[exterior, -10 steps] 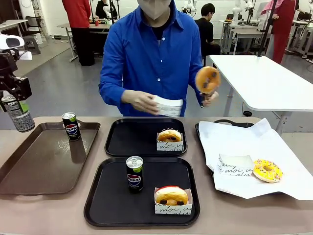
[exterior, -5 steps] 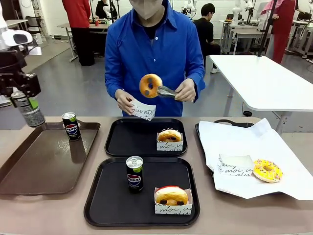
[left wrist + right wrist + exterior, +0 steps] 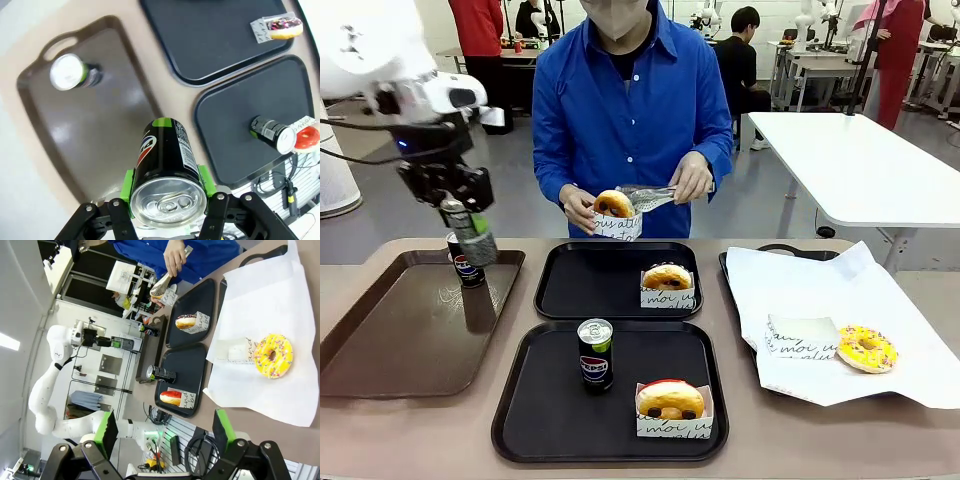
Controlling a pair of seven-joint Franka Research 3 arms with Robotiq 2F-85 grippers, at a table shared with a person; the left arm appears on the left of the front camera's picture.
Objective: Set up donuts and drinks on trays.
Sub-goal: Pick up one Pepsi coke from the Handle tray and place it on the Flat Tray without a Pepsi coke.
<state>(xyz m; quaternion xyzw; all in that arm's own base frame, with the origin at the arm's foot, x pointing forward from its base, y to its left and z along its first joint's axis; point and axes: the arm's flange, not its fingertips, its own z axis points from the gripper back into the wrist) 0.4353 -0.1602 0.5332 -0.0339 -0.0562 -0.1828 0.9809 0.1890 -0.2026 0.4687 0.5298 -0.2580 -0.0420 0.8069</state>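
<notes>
Held can [image 3: 472, 236]: a black Pepsi can with a green band. It is clamped across its upper body between the green pads of the left gripper [image 3: 466, 222]. It hangs clear of any surface, above the far right corner of the brown tray [image 3: 380, 345]. In the front view its long axis is tilted off vertical, with the lid end up and toward the robot's left and the base down and toward the right. In the left wrist view the lid faces the camera and the base points down at the tray.

Second can [image 3: 463, 268] stands upright near the middle of the brown tray's far edge, partly hidden behind the held one. Third can [image 3: 595, 354] stands upright left of centre on the near black tray [image 3: 545, 425], which has a boxed donut [image 3: 671, 400] at its near right corner. Far black tray [image 3: 575, 295] carries another boxed donut [image 3: 667, 277] by its right edge. Yellow donut [image 3: 866, 348] lies flat on white paper [image 3: 820, 285].

Right gripper [image 3: 165, 435]: fingers spread wide, nothing between them.
</notes>
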